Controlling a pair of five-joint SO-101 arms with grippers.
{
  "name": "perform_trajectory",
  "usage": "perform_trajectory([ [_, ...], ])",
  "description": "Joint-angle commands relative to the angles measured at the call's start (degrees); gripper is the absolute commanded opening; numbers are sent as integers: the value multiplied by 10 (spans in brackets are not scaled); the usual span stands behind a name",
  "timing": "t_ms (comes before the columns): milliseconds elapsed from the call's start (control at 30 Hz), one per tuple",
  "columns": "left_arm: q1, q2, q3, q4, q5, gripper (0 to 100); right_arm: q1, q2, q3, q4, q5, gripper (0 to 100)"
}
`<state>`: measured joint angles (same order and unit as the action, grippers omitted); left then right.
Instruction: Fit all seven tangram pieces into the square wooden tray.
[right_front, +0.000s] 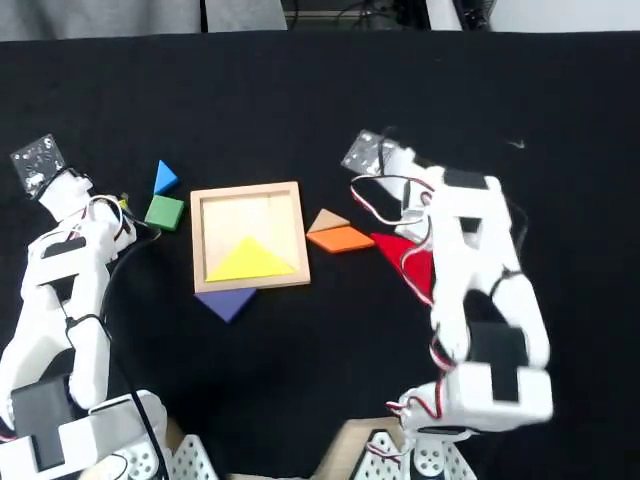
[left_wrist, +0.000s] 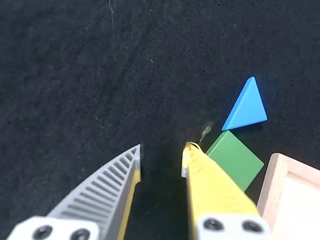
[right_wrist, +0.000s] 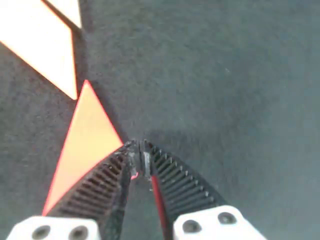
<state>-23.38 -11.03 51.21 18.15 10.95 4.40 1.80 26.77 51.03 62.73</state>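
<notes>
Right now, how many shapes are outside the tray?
6: blue triangle, green square by left tool; purple piece beside tray; tan triangle, orange piece opposite; red triangle by right tool.

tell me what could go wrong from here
1. The right gripper seems to pinch the red triangle only at its edge, so the piece may slip or swivel if lifted.
2. The left gripper is open with one finger right beside the green square. Closing there would move that finger away from the square instead of grasping it.

The square (right_front: 165, 212) is green, the small triangle (right_front: 165, 178) blue.
</notes>
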Motion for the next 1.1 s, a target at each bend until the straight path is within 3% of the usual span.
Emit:
perform_trajectory([
  [0, 6, -4, -5, -11, -1, 145, 4, -117, 22, 53, -105, 11],
  [200, 6, -4, -5, -10, -1, 145, 4, -182, 102, 57, -239, 11],
  [433, 6, -4, -4, -9, -1, 145, 33, -184, 150, 11, -218, 11],
  [567, 7, -4, 0, -9, -1, 145, 33, -182, 160, 25, -265, 20],
  [800, 19, -4, 2, -11, -1, 145, 33, -182, 159, 25, -307, 305],
  [1067, 17, -4, 1, -11, -1, 145, -5, -123, 113, 64, -270, 322],
])
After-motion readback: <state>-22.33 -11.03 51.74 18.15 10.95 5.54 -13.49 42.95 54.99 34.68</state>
